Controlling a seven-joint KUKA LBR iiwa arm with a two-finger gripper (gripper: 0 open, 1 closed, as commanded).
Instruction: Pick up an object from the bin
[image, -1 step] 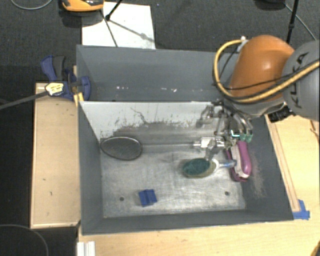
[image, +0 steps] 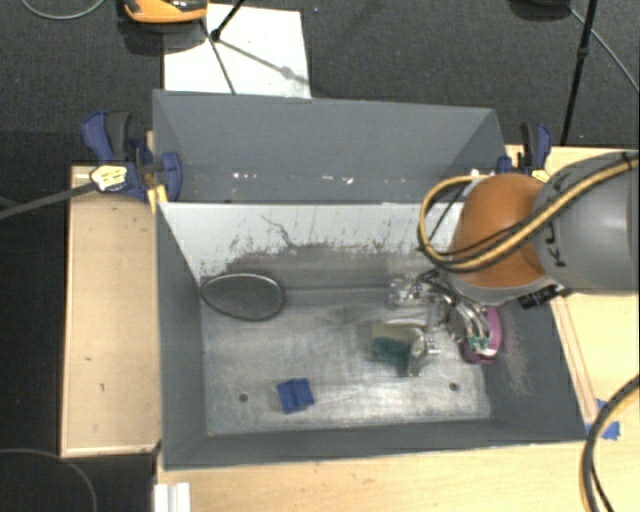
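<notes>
The hand (image: 428, 325) is low over the bin (image: 330, 150) floor, right of centre. I can't tell how far open it is, or whether it has hold of anything. Just left of it lies a small dark green block (image: 390, 349) with a paler top. It looks stiff and light, best gripped across its narrow sides. Its long axis seems to run left to right, though I'm unsure. A purple thing (image: 486, 335) lies just right of the hand, and a grey oval disc (image: 242, 296) lies well apart.

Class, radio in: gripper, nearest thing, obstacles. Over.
Gripper low, right of bin, at green block. Pink thing close beside it. Blue block, grey oval disc well clear.
</notes>
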